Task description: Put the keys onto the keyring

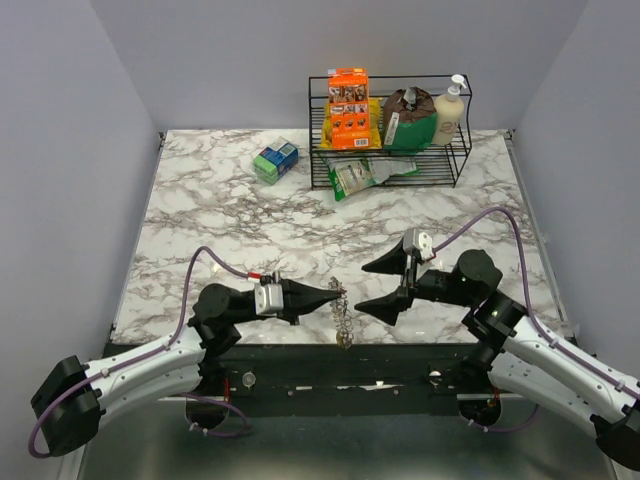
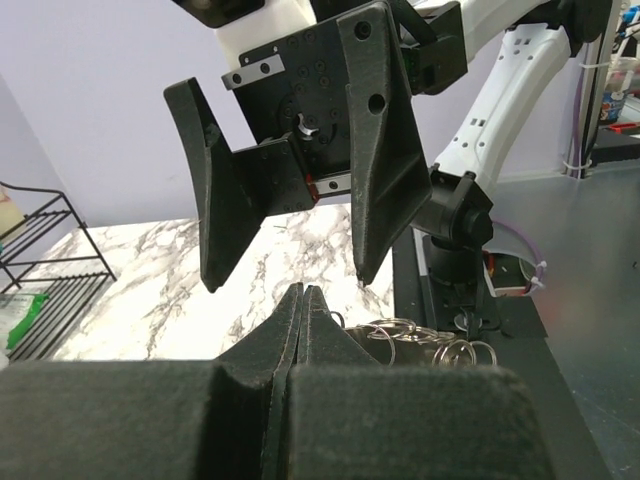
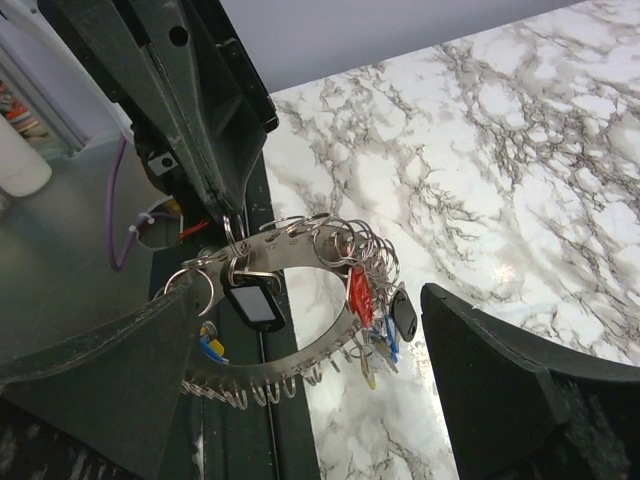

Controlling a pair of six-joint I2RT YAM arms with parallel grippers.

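The keyring (image 3: 300, 245) is a wide silvery metal loop lined with many small split rings. It hangs at the table's front edge (image 1: 343, 312). My left gripper (image 1: 336, 292) is shut on its top, with the tips pressed together (image 2: 302, 296); it also shows in the right wrist view (image 3: 222, 205). Keys with red (image 3: 360, 296), blue (image 3: 391, 338) and black (image 3: 403, 315) heads hang bunched from rings on the loop's right side. A black tag (image 3: 255, 301) hangs on the left. My right gripper (image 1: 374, 284) is open and empty, its fingers (image 3: 500, 380) just short of the loop.
A black wire rack (image 1: 390, 150) with boxes, a bag and a bottle stands at the back. A green and blue box (image 1: 275, 161) lies to its left. The marble table (image 1: 250, 230) ends at a dark front rail (image 1: 330, 360).
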